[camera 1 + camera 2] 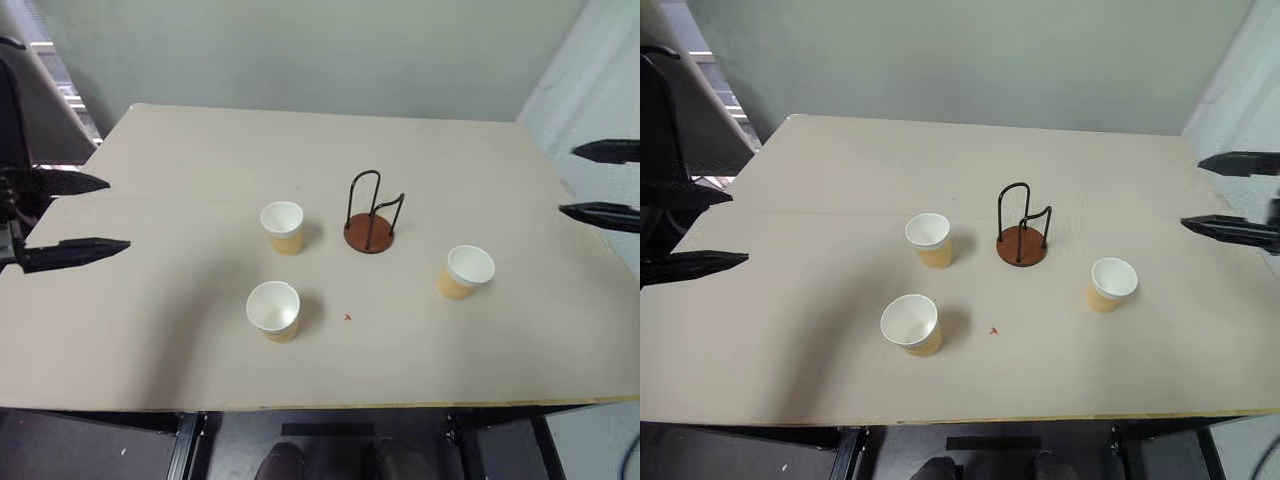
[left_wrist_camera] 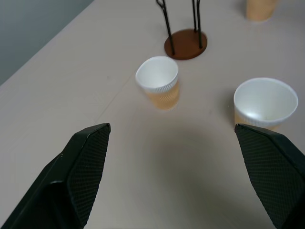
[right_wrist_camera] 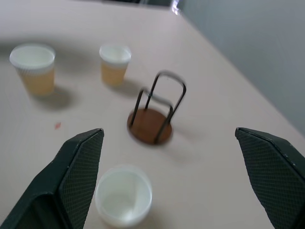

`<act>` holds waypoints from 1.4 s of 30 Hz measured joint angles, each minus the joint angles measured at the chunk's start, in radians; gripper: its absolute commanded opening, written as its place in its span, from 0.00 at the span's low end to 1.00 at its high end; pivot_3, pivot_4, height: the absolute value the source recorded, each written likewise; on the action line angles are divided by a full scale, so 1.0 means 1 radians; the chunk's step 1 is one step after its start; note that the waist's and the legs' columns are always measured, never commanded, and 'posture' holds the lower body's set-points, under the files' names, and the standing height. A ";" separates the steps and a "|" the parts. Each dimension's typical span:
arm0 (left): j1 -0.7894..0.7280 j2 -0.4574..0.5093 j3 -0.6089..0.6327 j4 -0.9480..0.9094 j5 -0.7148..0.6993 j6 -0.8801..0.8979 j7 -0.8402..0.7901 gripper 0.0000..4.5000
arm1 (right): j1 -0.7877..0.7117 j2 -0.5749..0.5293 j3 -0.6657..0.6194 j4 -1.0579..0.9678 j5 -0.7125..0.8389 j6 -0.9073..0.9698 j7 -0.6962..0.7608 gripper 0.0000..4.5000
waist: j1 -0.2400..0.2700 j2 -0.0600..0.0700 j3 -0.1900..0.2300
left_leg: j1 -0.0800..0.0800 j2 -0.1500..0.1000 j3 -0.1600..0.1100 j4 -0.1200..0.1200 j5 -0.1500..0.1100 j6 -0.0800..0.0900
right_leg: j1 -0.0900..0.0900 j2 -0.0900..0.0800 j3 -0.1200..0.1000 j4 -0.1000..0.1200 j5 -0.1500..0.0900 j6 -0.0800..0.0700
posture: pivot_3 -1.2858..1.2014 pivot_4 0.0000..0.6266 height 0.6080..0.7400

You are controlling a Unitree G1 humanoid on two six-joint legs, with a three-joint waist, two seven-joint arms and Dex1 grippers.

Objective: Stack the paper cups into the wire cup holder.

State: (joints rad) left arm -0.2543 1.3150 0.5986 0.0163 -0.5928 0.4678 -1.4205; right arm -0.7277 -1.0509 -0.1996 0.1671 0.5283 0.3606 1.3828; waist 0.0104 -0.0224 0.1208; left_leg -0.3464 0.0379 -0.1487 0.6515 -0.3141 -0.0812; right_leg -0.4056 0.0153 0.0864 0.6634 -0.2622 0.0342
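Three paper cups stand upright on the table: one (image 1: 283,227) just left of the wire cup holder (image 1: 371,216), one (image 1: 274,309) nearer the front edge, and one (image 1: 465,271) to the holder's right. The holder is a brown disc with black wire loops, and it holds nothing. At the table's left edge my left gripper (image 1: 92,213) hangs open and empty, well left of the cups. My right gripper (image 1: 596,182) hovers open and empty at the right edge, beyond the right-hand cup (image 3: 123,197).
The beige table (image 1: 180,350) carries a small red mark (image 1: 347,317) in front of the holder. A pale wall rises behind the table. Its front edge runs just below the nearest cup.
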 measured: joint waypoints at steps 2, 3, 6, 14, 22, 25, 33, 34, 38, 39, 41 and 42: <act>-0.006 -0.019 -0.030 -0.038 -0.011 0.009 0.020 0.99 | -0.038 0.093 0.083 -0.039 -0.045 0.025 -0.092 1.00 | -0.007 0.000 0.000 | -0.001 0.001 -0.001 0.001 0.000 0.000 | -0.002 0.001 0.000 0.000 0.001 0.000 | 0.52 0.24 1.00; -0.007 -0.025 -0.035 -0.055 -0.014 0.016 0.028 0.99 | -0.055 0.124 0.112 -0.050 -0.065 0.044 -0.132 1.00 | -0.007 0.001 0.000 | -0.002 0.001 -0.001 0.002 0.000 0.000 | -0.003 0.001 0.000 0.000 0.002 0.000 | 0.52 0.24 1.00; -0.006 -0.031 -0.033 -0.096 -0.024 0.040 0.047 0.99 | -0.091 0.173 0.158 -0.084 -0.096 0.106 -0.223 1.00 | -0.004 0.001 0.000 | -0.006 0.001 -0.002 0.002 0.000 -0.001 | -0.005 0.000 -0.001 -0.002 0.002 0.001 | 0.52 0.24 1.00; 0.007 -0.075 -0.027 -0.179 -0.044 0.087 0.102 0.99 | -0.174 0.330 0.320 -0.044 -0.285 0.143 -0.412 1.00 | 0.001 0.000 0.000 | -0.008 0.002 -0.007 0.001 0.001 -0.001 | -0.006 -0.002 -0.001 -0.003 0.003 0.003 | 0.52 0.24 1.00; 0.024 -0.084 -0.024 -0.239 -0.058 0.124 0.140 0.99 | -0.214 0.366 0.362 0.045 -0.376 0.182 -0.459 1.00 | 0.005 0.000 0.000 | -0.009 0.001 -0.008 0.004 0.001 -0.002 | -0.007 -0.002 -0.002 -0.003 0.003 0.003 | 0.52 0.24 1.00; 0.039 -0.087 -0.019 -0.259 -0.062 0.136 0.144 0.99 | -0.214 0.385 0.376 0.099 -0.397 0.198 -0.467 1.00 | 0.005 0.000 0.000 | -0.010 0.001 -0.007 0.004 0.001 -0.002 | -0.008 -0.002 -0.001 -0.002 0.003 0.003 | 0.52 0.24 1.00; 0.067 -0.089 0.017 -0.289 -0.076 0.155 0.164 0.99 | -0.238 0.464 0.379 0.222 -0.438 0.171 -0.482 1.00 | 0.004 0.000 0.000 | -0.010 0.001 -0.007 0.004 0.001 -0.002 | -0.009 -0.002 -0.001 -0.002 0.003 0.003 | 0.52 0.24 1.00; 0.068 -0.089 0.018 -0.294 -0.077 0.156 0.165 0.99 | -0.248 0.478 0.379 0.247 -0.446 0.162 -0.489 1.00 | 0.004 0.000 0.000 | -0.010 0.001 -0.008 0.004 0.001 -0.002 | -0.009 -0.002 -0.001 -0.002 0.003 0.003 | 0.52 0.24 1.00; 0.076 -0.089 0.022 -0.295 -0.080 0.165 0.171 0.99 | -0.287 0.526 0.377 0.352 -0.455 0.119 -0.502 1.00 | 0.005 0.000 0.000 | -0.010 0.000 -0.008 0.004 0.001 -0.002 | -0.009 -0.002 -0.001 -0.002 0.003 0.002 | 0.52 0.24 1.00; 0.077 -0.089 0.023 -0.296 -0.081 0.166 0.174 0.99 | -0.295 0.534 0.377 0.375 -0.455 0.111 -0.503 1.00 | 0.005 0.000 0.000 | -0.011 0.000 -0.008 0.004 0.001 -0.002 | -0.009 -0.002 -0.002 -0.002 0.003 0.002 | 0.52 0.24 1.00; 0.078 -0.089 0.027 -0.296 -0.082 0.168 0.179 0.99 | -0.311 0.546 0.377 0.421 -0.456 0.093 -0.507 1.00 | 0.006 0.000 0.000 | -0.011 0.000 -0.008 0.004 0.001 -0.002 | -0.009 -0.002 -0.002 -0.002 0.003 0.002 | 0.52 0.24 1.00; 0.079 -0.089 0.029 -0.297 -0.083 0.168 0.179 0.99 | -0.315 0.549 0.376 0.438 -0.457 0.080 -0.508 1.00 | 0.007 0.000 0.000 | -0.011 0.000 -0.008 0.004 0.001 -0.002 | -0.009 -0.002 -0.002 -0.002 0.003 0.002 | 0.52 0.24 1.00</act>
State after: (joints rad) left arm -0.1753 1.2256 0.6280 -0.2807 -0.6753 0.6359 -1.2413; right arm -1.0428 -0.5014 0.1769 0.6047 0.0709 0.4409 0.8748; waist 0.0172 -0.0224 0.1207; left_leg -0.3576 0.0381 -0.1563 0.6557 -0.3129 -0.0835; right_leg -0.4149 0.0136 0.0845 0.6616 -0.2591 0.0364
